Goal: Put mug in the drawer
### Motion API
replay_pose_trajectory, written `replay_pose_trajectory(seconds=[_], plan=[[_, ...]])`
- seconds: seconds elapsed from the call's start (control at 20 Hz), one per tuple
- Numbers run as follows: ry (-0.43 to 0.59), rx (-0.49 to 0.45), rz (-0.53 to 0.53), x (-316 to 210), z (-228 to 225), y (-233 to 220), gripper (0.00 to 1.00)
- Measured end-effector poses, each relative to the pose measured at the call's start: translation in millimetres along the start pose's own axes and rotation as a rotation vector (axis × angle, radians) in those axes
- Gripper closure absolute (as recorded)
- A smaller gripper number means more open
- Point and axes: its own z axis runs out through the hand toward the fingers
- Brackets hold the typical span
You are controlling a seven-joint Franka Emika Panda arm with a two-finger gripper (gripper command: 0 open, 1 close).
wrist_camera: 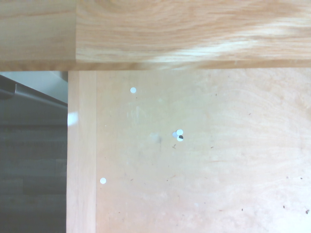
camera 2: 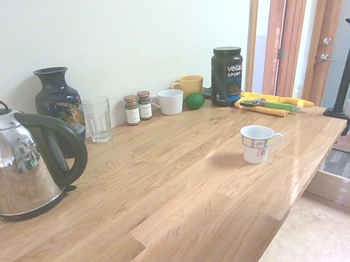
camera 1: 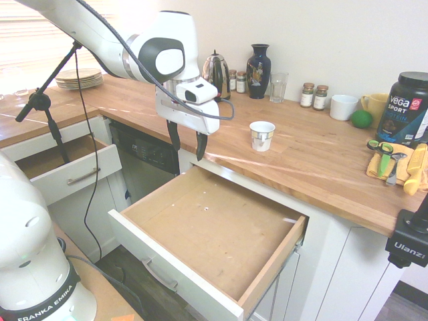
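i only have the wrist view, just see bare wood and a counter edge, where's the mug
Observer: The mug stands upright on the countertop, not in the drawer.
Operator: is the gripper holding anything
Observer: No. The gripper is open and empty, hanging over the drawer's back corner.
Operator: anything close to the mug i could knock
Observer: Nothing close. The glass and spice jars stand back by the wall.
Operator: does it have a handle
Observer: Yes, the second exterior view shows one, pointing toward the counter's end.
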Motion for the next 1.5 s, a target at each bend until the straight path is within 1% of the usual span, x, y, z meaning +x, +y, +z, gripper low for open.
replay_pose_trajectory(seconds=[0.2, 0.45, 0.75, 1.1, 1.3, 1.5], plan=[[0.01, -0.007, 0.002, 1.2, 0.3, -0.7, 0.0], [0.049, 0.013, 0.026, 20.3, -21.2, -20.2, 0.0], [0.082, 0.002, 0.061, 71.0, -41.3, -65.1, 0.0], [0.053, -0.03, 0.137, 130.4, -63.7, -107.1, 0.0], [0.042, -0.042, 0.16, 160.3, -62.4, -128.7, 0.0], [0.041, -0.054, 0.179, 189.6, -51.4, -143.8, 0.0]])
